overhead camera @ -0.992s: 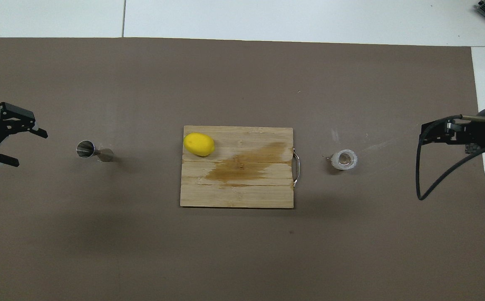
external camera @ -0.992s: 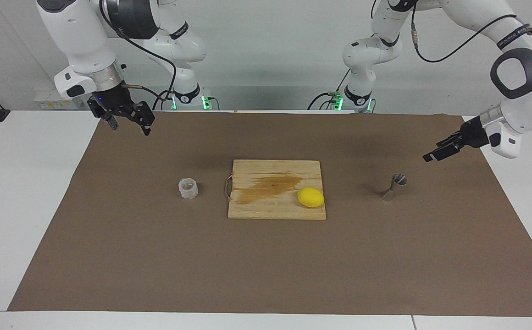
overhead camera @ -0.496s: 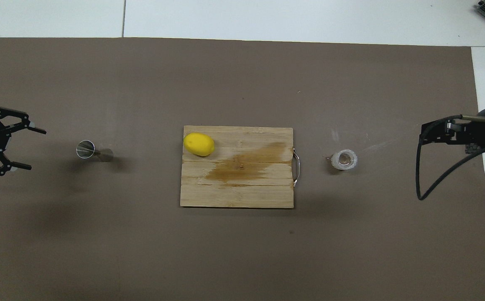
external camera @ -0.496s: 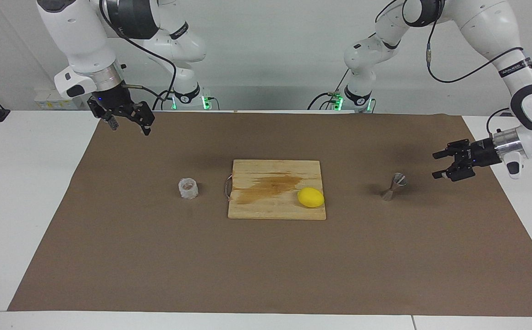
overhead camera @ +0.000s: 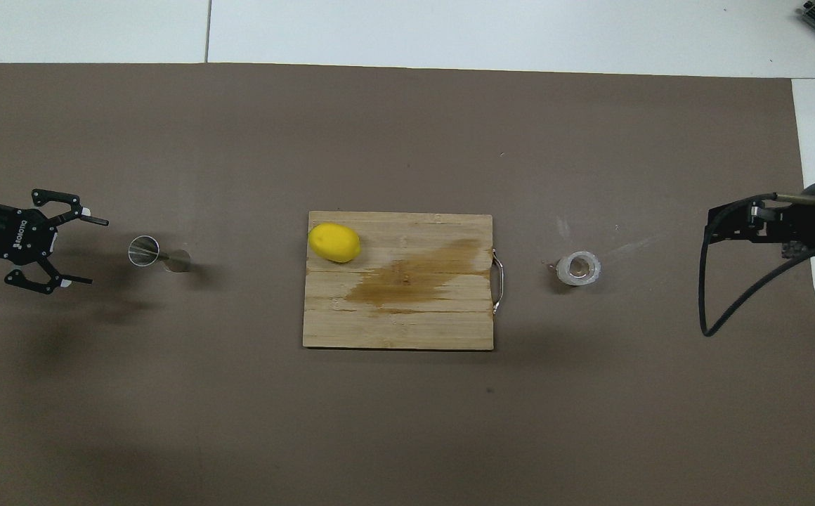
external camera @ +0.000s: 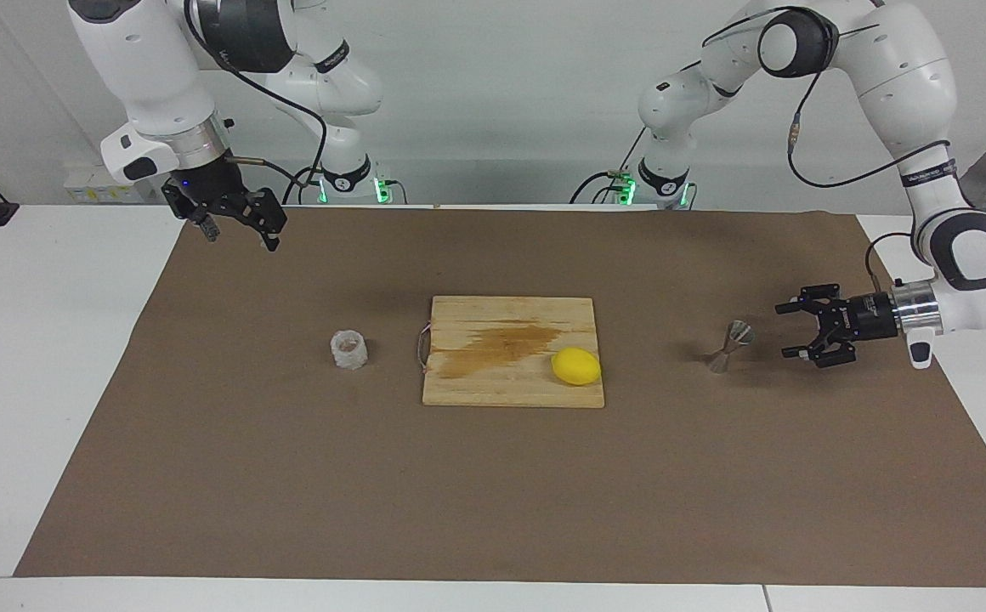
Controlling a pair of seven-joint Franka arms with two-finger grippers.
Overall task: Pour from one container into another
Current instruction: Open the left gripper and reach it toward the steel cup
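The translucent whitish cup [external camera: 348, 349] [overhead camera: 578, 268] stands on the brown mat toward the right arm's end of the table. The grey metal jigger [external camera: 730, 346] [overhead camera: 158, 254] stands upright toward the left arm's end. My left gripper [external camera: 789, 331] [overhead camera: 95, 251] hangs low beside the jigger, slanting downward and pointing at it. It is open, empty, and a short gap from the jigger. My right gripper [external camera: 240, 234] [overhead camera: 713, 226] waits open and empty, raised over the mat's edge, well apart from the cup.
A wooden cutting board [external camera: 501, 387] [overhead camera: 393, 330] with a dark stain lies between the two containers, its metal handle facing the cup. A yellow lemon [external camera: 576, 366] [overhead camera: 334, 242] rests on the board's corner toward the jigger. The brown mat [external camera: 493, 493] covers most of the white table.
My left gripper has come down from above the mat's end and swung in toward the jigger, slanting downward. The right arm, cup and jigger have not moved.
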